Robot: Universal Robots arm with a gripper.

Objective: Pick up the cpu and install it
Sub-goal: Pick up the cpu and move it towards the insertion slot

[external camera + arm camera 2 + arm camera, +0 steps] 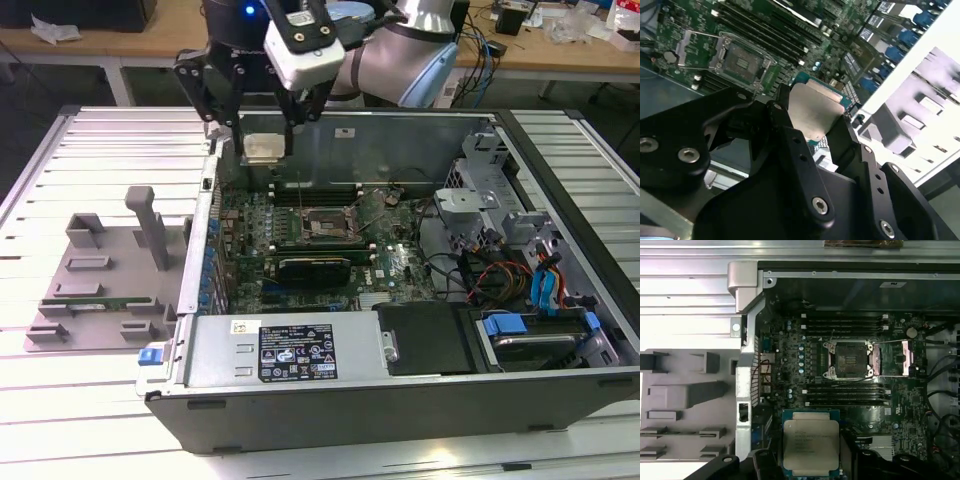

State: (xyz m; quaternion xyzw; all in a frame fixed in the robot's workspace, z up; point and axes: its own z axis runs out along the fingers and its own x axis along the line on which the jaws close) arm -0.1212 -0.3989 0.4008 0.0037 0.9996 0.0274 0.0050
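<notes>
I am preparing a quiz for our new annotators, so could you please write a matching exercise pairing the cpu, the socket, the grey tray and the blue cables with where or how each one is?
Things:
1. cpu
2. socket
3. grey tray
4. blue cables

Places or states:
A. outside the case, on the slatted table
B. clamped in the hand
C. inside the case, at the exterior view's right
D. open and empty on the motherboard

Pairs: 1-B; 2-D; 3-A; 4-C
</notes>
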